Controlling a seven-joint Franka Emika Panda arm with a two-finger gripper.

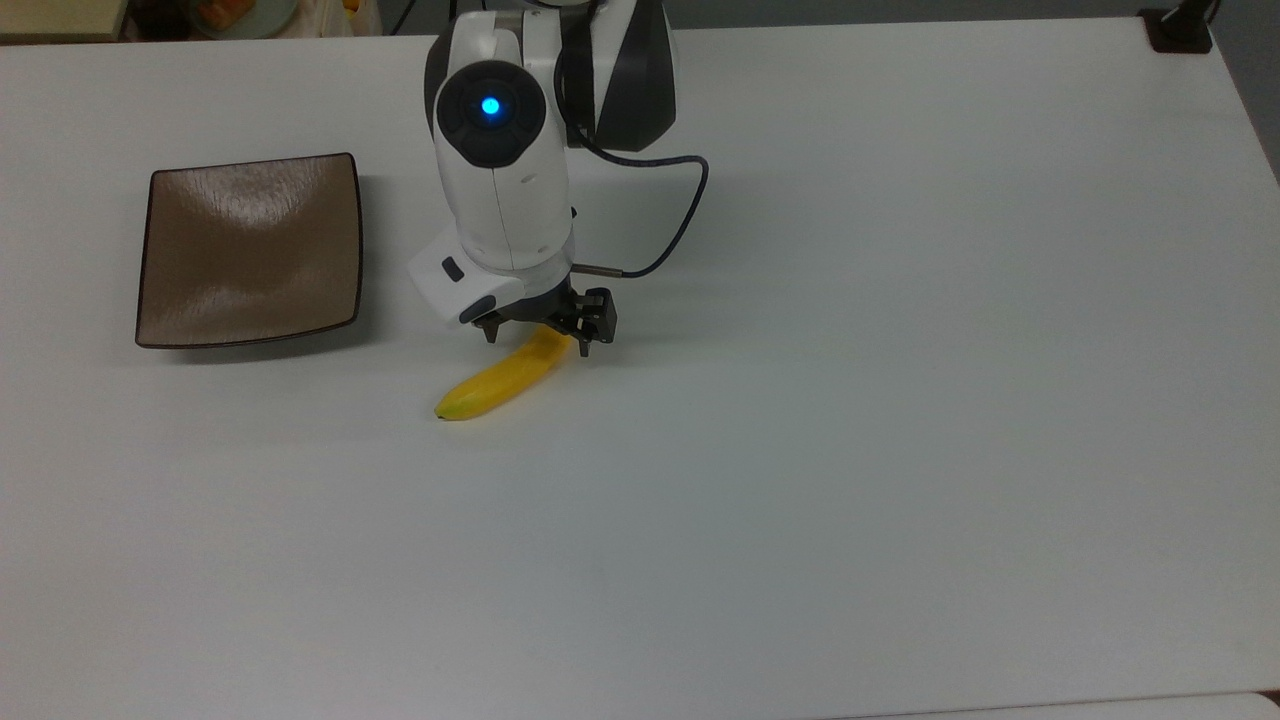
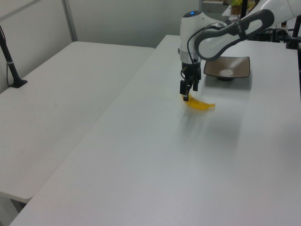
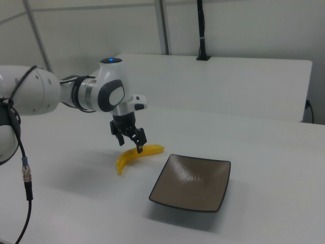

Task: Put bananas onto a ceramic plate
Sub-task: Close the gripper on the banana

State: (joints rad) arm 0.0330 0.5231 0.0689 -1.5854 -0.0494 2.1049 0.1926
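Note:
The yellow banana (image 1: pixel 495 383) (image 2: pixel 201 105) (image 3: pixel 131 158) lies flat on the white table, to the right of the plate in the top view. The square brown ceramic plate (image 1: pixel 250 250) (image 2: pixel 227 67) (image 3: pixel 192 181) has nothing on it. My gripper (image 1: pixel 537 342) (image 2: pixel 186 96) (image 3: pixel 131 146) is open and points down over the banana's stem end, one finger on each side of the fruit. The arm's wrist hides that end of the banana in the top view. Whether the fingers touch the banana I cannot tell.
A black cable (image 1: pixel 670 235) loops from the wrist on the top view's right. A black clamp base (image 1: pixel 1180 30) sits at the far right corner of the table. A second white table (image 2: pixel 66 94) adjoins on the left view's left.

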